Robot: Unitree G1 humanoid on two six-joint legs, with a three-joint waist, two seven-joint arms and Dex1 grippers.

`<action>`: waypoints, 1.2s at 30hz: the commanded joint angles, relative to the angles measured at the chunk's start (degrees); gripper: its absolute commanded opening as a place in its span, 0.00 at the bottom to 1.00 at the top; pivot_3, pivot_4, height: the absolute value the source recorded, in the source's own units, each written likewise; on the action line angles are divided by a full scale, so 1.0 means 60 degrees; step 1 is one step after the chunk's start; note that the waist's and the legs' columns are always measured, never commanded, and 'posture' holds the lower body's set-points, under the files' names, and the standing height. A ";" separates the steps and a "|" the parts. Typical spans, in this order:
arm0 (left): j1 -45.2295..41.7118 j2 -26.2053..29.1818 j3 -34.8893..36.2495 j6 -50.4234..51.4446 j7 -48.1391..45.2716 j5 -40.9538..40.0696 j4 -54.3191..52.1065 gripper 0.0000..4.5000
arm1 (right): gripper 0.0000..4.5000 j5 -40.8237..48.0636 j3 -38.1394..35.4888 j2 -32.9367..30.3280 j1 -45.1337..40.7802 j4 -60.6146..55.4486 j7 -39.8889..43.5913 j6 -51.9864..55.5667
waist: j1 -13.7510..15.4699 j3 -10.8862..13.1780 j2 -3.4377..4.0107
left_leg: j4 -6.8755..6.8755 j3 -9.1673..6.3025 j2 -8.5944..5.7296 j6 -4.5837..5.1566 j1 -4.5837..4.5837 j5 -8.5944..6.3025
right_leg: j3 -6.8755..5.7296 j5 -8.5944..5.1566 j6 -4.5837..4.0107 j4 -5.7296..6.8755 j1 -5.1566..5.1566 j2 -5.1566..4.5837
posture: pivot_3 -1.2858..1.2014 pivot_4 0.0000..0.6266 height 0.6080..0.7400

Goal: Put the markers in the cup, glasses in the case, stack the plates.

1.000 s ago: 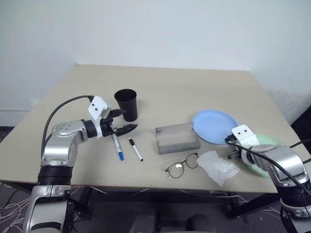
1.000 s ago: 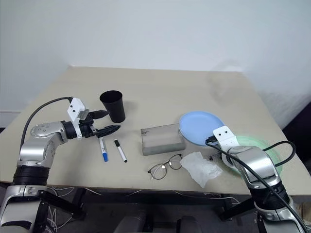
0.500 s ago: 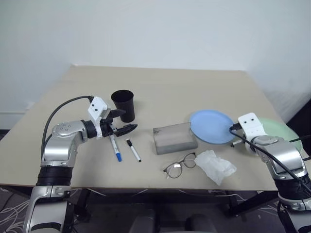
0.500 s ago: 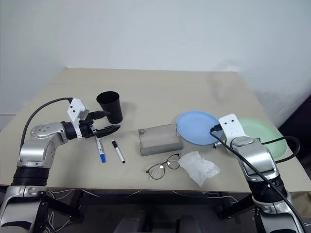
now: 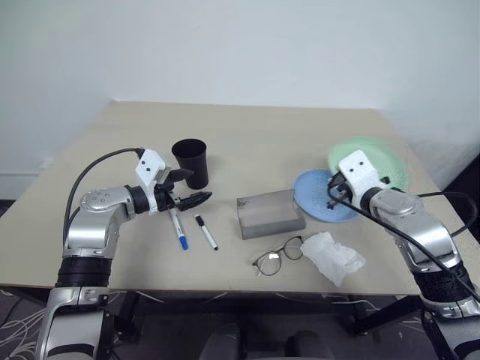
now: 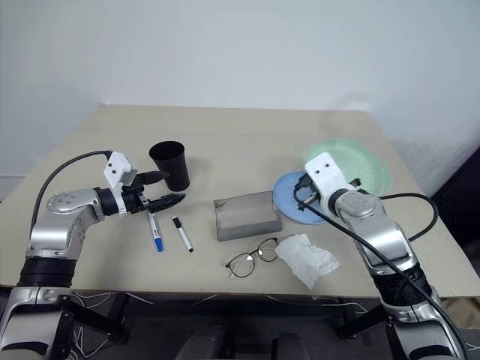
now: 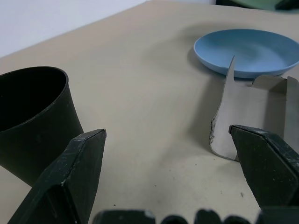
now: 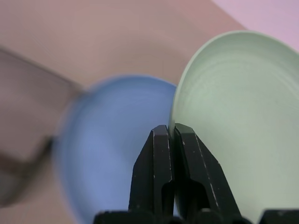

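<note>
From the head views, the right gripper (image 5: 335, 193) pinches the rim of the thin, smooth mint plate (image 5: 373, 160), held tilted above the glossy blue plate (image 5: 319, 196) on the matte bench (image 5: 262, 142); so slight an edge grip could let it slip or swing down onto the grey case (image 5: 270, 213). In the left wrist view, the left gripper (image 7: 180, 179) hovers with fingers spread wide beside the tapered black cup (image 7: 32, 116). In the right wrist view, the fingers (image 8: 159, 172) press together on the mint rim.
</note>
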 commanded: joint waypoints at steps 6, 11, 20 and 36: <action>-0.0082 0.0166 0.0244 -0.0080 0.0068 -0.0183 -0.0368 1.00 | 0.00 0.0093 0.0376 -0.0651 -0.0126 0.0309 0.1857 -0.1123 | 0.0001 0.0000 -0.0001 | 0.0014 0.0000 -0.0004 0.0002 0.0000 0.0001 | -0.0002 0.0006 0.0011 0.0000 0.0006 -0.0001 | 0.52 0.00 0.89; -0.0047 0.0191 0.0263 -0.0082 0.0110 -0.0191 -0.0406 1.00 | 0.00 -0.0160 0.0716 -0.0929 -0.0159 0.0867 0.2423 -0.1598 | 0.0000 0.0000 0.0000 | 0.0014 0.0000 -0.0004 0.0001 0.0000 0.0000 | 0.0001 0.0007 0.0012 0.0001 0.0004 -0.0003 | 0.52 0.00 0.89; 0.0052 0.0287 0.0330 -0.0050 0.0145 -0.0225 -0.0510 1.00 | 0.00 -0.0545 0.0858 -0.0769 -0.0246 0.1658 0.2588 -0.2170 | 0.0000 0.0000 0.0000 | 0.0010 -0.0001 -0.0004 -0.0001 0.0000 0.0000 | 0.0008 0.0007 0.0011 0.0001 0.0001 -0.0009 | 0.52 0.00 0.89; 0.0199 0.0410 0.0402 0.0146 0.0210 -0.0291 -0.0786 1.00 | 0.77 0.0637 -0.0858 -0.0725 -0.0287 0.0879 0.3180 -0.1025 | 0.0005 0.0000 0.0001 | 0.0009 -0.0003 -0.0005 -0.0001 0.0000 -0.0001 | 0.0011 0.0007 0.0011 0.0000 0.0000 -0.0015 | 0.52 0.00 0.89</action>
